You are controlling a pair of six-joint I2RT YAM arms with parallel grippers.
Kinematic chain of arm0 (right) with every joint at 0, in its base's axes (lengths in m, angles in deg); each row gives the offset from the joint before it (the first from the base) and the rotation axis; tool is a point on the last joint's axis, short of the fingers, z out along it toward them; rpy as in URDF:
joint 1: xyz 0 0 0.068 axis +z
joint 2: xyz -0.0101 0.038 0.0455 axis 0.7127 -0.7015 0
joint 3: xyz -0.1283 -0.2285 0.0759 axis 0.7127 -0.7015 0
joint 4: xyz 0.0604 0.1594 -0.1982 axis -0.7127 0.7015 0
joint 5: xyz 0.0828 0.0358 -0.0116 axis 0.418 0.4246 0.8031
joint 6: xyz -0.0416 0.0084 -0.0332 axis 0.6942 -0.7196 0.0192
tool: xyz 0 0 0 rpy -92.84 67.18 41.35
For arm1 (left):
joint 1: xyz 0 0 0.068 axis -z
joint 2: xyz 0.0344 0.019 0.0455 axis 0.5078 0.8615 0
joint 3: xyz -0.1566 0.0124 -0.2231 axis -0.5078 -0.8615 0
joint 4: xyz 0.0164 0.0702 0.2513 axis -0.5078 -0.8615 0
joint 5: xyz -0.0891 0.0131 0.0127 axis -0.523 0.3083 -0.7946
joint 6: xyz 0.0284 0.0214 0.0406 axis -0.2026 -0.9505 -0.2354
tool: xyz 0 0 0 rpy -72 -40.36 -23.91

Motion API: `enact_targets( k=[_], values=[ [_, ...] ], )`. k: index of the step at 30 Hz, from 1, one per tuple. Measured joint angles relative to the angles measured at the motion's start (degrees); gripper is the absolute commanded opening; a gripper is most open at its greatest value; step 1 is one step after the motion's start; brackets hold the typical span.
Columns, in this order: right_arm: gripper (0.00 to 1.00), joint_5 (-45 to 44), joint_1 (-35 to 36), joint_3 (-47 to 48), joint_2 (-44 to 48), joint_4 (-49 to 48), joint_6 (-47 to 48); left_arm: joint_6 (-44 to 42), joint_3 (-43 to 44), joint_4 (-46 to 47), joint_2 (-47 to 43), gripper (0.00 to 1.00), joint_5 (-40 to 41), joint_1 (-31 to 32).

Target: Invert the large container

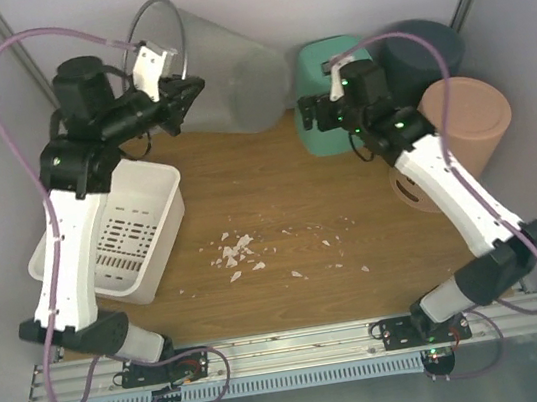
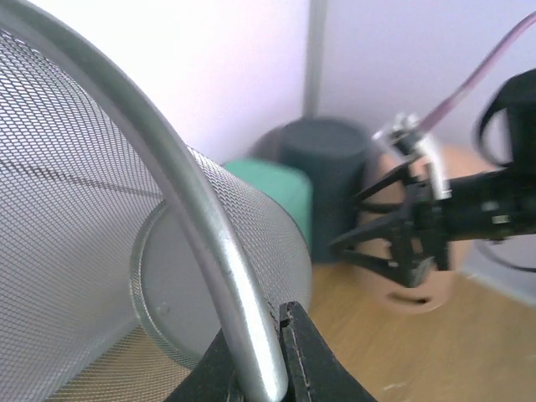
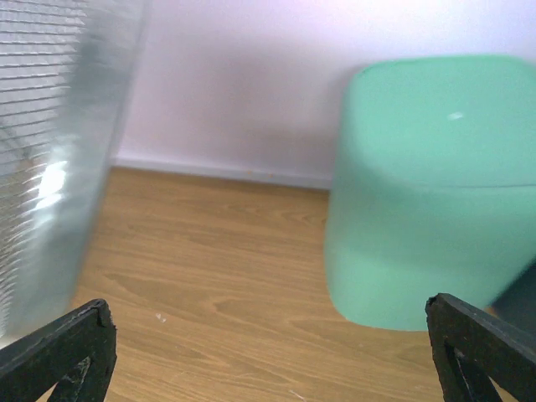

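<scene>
While the left gripper (image 2: 266, 368) pinches the metal rim (image 2: 193, 209) of the mesh bin (image 1: 230, 75), its fingers pressed together on either side of the wire hoop, the bin lies tilted at the back of the table (image 1: 278, 199), close to the rear wall; its open mouth faces left and upward and its closed base points right, towards the green bin (image 1: 319, 62); whether the base touches the table cannot be told; the right gripper (image 3: 272, 347) hangs high over the wood with its fingers spread wide and nothing between them, the mesh bin to one side of it and the green bin to the other; behind the green bin stands a dark bin (image 1: 427, 46), and just beside that a tan bin (image 1: 468, 115); a white basket (image 1: 137, 231) sits at the table's left edge under the left arm; pale scraps (image 1: 241, 256) lie scattered on the middle of the table.
</scene>
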Motion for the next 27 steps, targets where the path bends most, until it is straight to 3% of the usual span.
enact_targets(
  k=[6, 12, 16, 19, 27],
  values=[
    [1.00, -1.7, -4.6, 1.3, 10.2, 5.5, -1.7, 19.3, -14.5, 18.8, -8.5, 0.00, -18.5, -0.7],
    [1.00, -3.6, -6.8, 5.6, 18.2, 12.5, -4.5, 41.7, -31.5, 36.7, -4.5, 0.00, -29.9, -1.0],
    [1.00, -3.6, -6.8, 8.0, 22.2, 15.8, -6.2, 56.0, -42.6, 47.8, -2.7, 0.00, -33.4, -0.8],
    [1.00, -3.8, -6.8, 9.4, 24.2, 18.6, -7.0, 69.7, -51.3, 62.6, -2.3, 0.00, -34.6, -0.5],
    [1.00, -2.0, -6.8, 7.9, 23.0, 26.0, -9.8, 86.7, -56.1, 85.2, 0.5, 0.00, -34.5, 4.8]
  ],
)
